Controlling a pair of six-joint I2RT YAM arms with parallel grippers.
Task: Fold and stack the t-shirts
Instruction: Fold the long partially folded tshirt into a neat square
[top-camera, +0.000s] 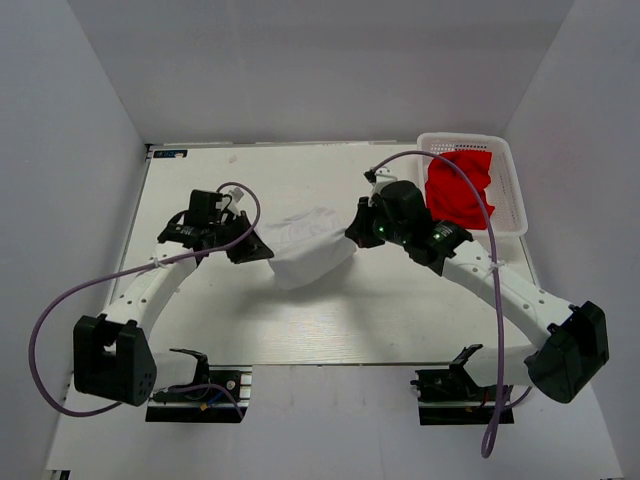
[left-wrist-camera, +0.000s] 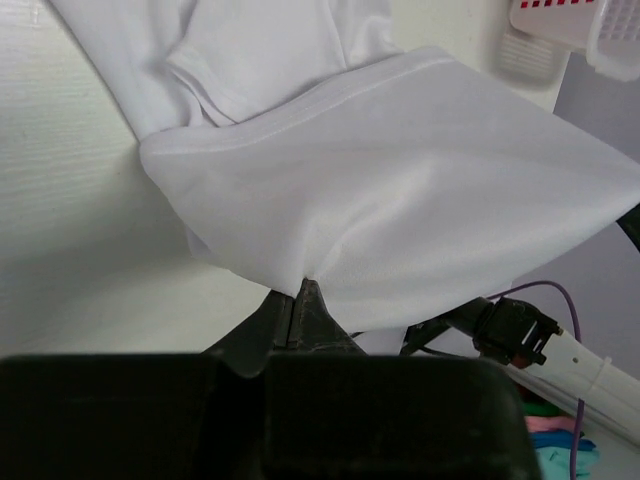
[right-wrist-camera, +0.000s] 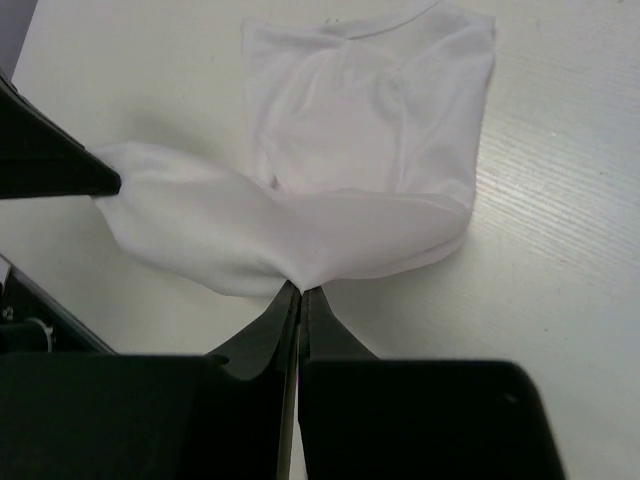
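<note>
The white t-shirt (top-camera: 305, 247) hangs bunched between my two grippers over the middle of the table. My left gripper (top-camera: 262, 250) is shut on its left edge, which shows as a hemmed fold (left-wrist-camera: 400, 200) in the left wrist view, pinched at the jaws (left-wrist-camera: 300, 285). My right gripper (top-camera: 353, 232) is shut on the right edge; in the right wrist view the cloth (right-wrist-camera: 340, 150) is pinched at the tips (right-wrist-camera: 301, 290) and part lies on the table. The red t-shirt (top-camera: 458, 187) lies crumpled in the basket at the back right.
The white lattice basket (top-camera: 505, 165) stands at the table's back right corner, close behind my right arm; it also shows in the left wrist view (left-wrist-camera: 590, 30). Purple cables loop from both arms. The white table top (top-camera: 300, 320) lies between the arms.
</note>
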